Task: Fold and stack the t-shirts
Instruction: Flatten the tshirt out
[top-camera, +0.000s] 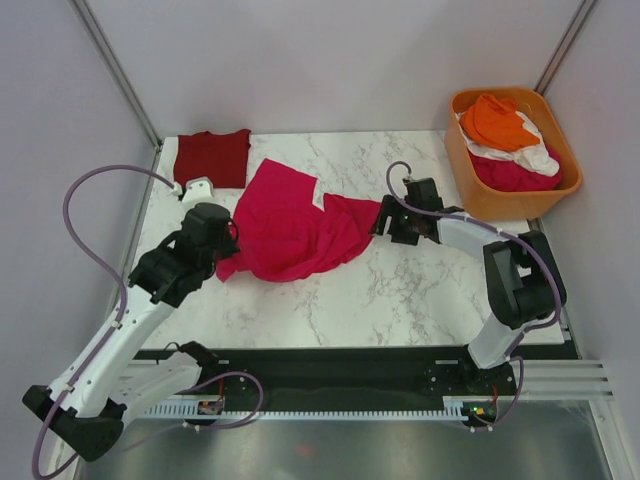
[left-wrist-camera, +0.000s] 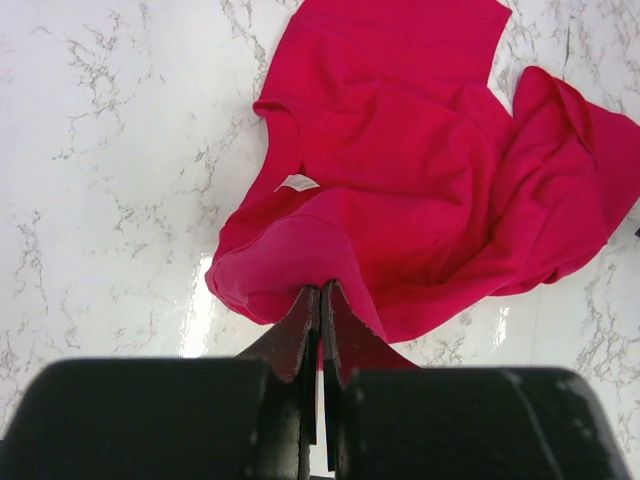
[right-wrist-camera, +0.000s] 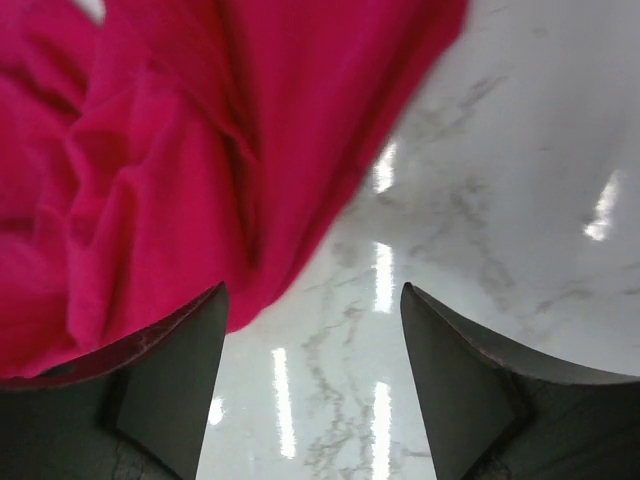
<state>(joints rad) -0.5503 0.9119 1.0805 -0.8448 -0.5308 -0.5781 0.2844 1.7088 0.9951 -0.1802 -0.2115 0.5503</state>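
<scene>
A bright magenta-pink t-shirt (top-camera: 295, 225) lies crumpled in the middle of the marble table. It also shows in the left wrist view (left-wrist-camera: 420, 170) with its white neck label up. My left gripper (top-camera: 226, 243) is shut on the shirt's near left edge (left-wrist-camera: 322, 290). My right gripper (top-camera: 388, 222) is open at the shirt's right edge; in the right wrist view the cloth (right-wrist-camera: 150, 160) lies by the left finger with bare table between the jaws (right-wrist-camera: 312, 300). A folded maroon-red t-shirt (top-camera: 211, 157) lies flat at the back left.
An orange plastic tub (top-camera: 478, 185) stands at the back right, holding an orange shirt (top-camera: 496, 121), a white one (top-camera: 530, 155) and a pink one (top-camera: 515, 175). Grey walls enclose the table on three sides.
</scene>
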